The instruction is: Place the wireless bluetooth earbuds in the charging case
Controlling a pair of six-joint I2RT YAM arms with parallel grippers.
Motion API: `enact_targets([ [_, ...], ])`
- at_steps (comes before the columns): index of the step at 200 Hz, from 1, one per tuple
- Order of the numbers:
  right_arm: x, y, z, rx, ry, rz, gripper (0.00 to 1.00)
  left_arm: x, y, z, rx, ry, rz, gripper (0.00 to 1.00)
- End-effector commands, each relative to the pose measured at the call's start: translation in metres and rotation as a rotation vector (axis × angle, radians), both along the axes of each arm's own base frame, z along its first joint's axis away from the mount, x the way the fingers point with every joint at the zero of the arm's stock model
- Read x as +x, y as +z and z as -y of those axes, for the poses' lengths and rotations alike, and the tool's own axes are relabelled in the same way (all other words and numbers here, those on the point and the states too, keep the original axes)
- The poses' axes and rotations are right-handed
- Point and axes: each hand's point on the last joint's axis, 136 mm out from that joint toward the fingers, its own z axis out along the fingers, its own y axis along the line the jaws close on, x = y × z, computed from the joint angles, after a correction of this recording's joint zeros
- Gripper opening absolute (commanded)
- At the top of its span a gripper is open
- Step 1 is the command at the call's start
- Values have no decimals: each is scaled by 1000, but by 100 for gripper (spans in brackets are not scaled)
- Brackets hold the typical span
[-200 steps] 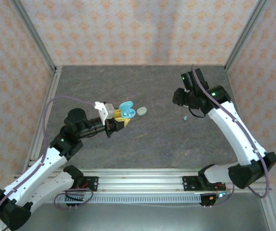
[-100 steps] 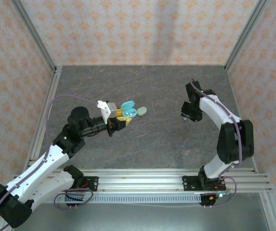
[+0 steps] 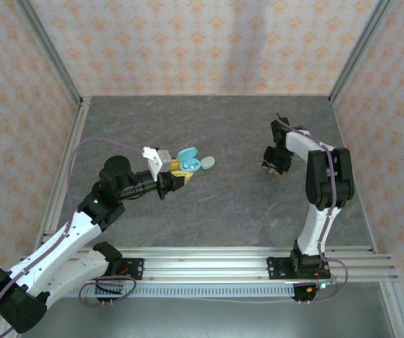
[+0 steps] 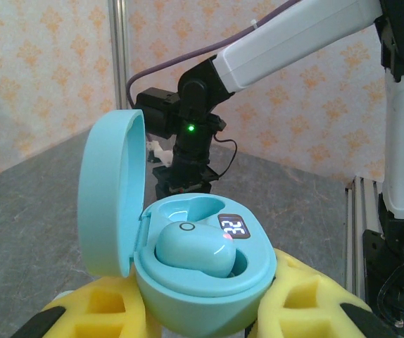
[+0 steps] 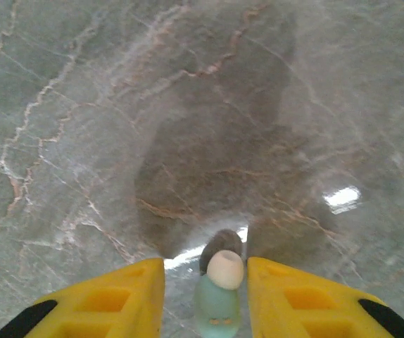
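My left gripper [image 3: 176,171] is shut on the teal charging case [image 4: 202,296], gripping its base between yellow fingers [image 4: 307,299]. The lid [image 4: 110,190] stands open on the left. One teal earbud [image 4: 195,250] lies in a well beside a small lit display. At the table's right, my right gripper [image 3: 272,163] points straight down. Another mint earbud [image 5: 218,303] with a whitish tip stands between its fingers. The jaws are open: a gap shows on the bud's left, and the right finger [image 5: 293,296] is very close to it.
A pale oval case [image 3: 207,163] lies on the grey marbled table [image 3: 216,211] just right of the held case. Patterned walls close three sides. An aluminium rail [image 3: 258,257] runs along the near edge. Across the table, my right arm [image 4: 188,148] faces the left wrist camera.
The right arm folded inward and its gripper came down from behind the loose earbud to straddle it on the table. The left arm and its case barely moved.
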Motion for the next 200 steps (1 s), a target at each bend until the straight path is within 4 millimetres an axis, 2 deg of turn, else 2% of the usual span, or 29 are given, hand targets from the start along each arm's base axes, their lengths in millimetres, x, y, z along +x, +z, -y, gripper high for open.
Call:
enact_targets([
  [1, 3, -1, -9, 56, 21, 5, 33, -2, 18, 0, -10, -2, 72, 9],
  [39, -13, -2, -30, 125, 86, -3, 23, -2, 19, 0, -12, -2, 73, 9],
  [75, -37, 0, -47, 89, 195, -65, 15, -2, 20, 0, -13, -6, 74, 9],
  [109, -70, 12, -59, 10, 227, -137, 13, -3, 20, -1, -10, -4, 76, 9],
  [145, -100, 21, -87, -32, 278, -177, 14, -3, 21, 0, -18, -5, 78, 9],
  [168, -108, 16, -106, -23, 312, -205, 16, -3, 21, 0, -19, -8, 80, 9],
  [200, -104, 1, -112, -34, 321, -241, 16, -5, 23, -1, -21, -8, 82, 9],
])
